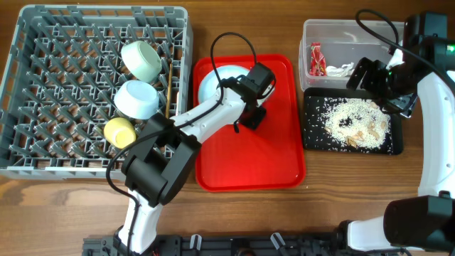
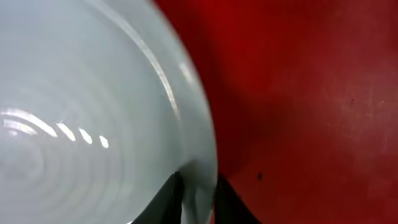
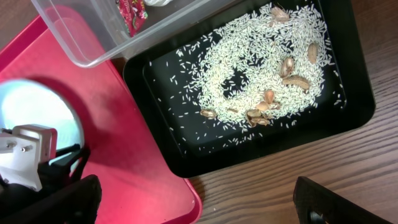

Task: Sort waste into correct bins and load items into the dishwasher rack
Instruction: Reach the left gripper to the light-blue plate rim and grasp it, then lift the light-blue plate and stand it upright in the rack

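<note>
A pale blue-green saucer (image 1: 213, 84) lies on the red serving tray (image 1: 277, 156). My left gripper (image 1: 244, 114) is shut on the saucer's rim (image 2: 199, 193); the saucer (image 2: 81, 106) fills the left of the left wrist view. My right gripper (image 1: 380, 89) is open wide and empty above the black tray (image 1: 313, 139), its fingers at the lower corners of the right wrist view (image 3: 193, 205). Rice with brown bits (image 1: 352, 121) (image 3: 249, 62) lies in the black tray (image 3: 354, 112). The red-and-white wrapper (image 1: 316, 58) (image 3: 132, 9) and white tissue (image 1: 341, 69) lie in the clear tub (image 1: 307, 32).
The grey dishwasher rack (image 1: 28, 163) at the left holds a pale bowl (image 1: 144, 60), a white round dish (image 1: 137, 99) and a yellow cup (image 1: 120, 131). A thin wooden chopstick (image 1: 168, 99) lies by the rack's right wall. The red tray's corner (image 3: 186, 199) nearly touches the black tray.
</note>
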`<state>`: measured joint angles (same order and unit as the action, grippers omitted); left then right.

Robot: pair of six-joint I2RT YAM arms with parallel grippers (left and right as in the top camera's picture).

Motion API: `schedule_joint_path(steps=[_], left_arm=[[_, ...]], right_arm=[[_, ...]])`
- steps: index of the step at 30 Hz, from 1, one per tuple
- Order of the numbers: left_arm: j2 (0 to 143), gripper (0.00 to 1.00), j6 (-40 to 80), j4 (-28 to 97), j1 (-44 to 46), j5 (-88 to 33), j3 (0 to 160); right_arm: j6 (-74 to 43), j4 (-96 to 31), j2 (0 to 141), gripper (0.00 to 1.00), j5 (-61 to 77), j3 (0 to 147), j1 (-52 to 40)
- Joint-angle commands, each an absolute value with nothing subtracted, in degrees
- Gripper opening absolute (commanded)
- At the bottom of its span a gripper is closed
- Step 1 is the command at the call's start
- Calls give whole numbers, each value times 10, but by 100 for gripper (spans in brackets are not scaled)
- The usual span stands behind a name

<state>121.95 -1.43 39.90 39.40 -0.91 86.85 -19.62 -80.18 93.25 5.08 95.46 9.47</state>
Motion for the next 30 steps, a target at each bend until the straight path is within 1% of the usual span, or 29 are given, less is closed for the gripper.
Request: schedule_joint_path(steps=[1, 3, 4, 11, 14, 16, 21, 23, 26, 30], left_arm=[[1227, 12, -15, 399, 396, -10, 869], [1227, 5, -15, 397, 395, -10, 869], [1226, 4, -15, 396, 395, -10, 869], [1177, 4, -7, 395, 395, -10, 891], [1134, 4, 25, 395, 392, -11, 896], [1102, 4, 51, 397, 385, -11, 896], [1020, 4, 55, 396, 345, -43, 896], [985, 4, 59, 396, 312, -84, 896], [949, 4, 71, 392, 249, -189, 896], [938, 4, 71, 383, 154, -349, 896]], right_arm=[[-195, -802, 931, 100, 51, 961, 95], [-195, -802, 931, 100, 51, 961, 95], [-195, -802, 931, 100, 51, 961, 95], [-195, -802, 931, 100, 51, 961, 95], [-195, -802, 931, 100, 51, 961, 95], [-195, -802, 931, 100, 51, 961, 95], [-195, -802, 931, 100, 51, 961, 95], [-195, -802, 931, 100, 51, 961, 95], [-195, -802, 931, 100, 51, 961, 95], [-195, -803, 931, 100, 51, 961, 95]])
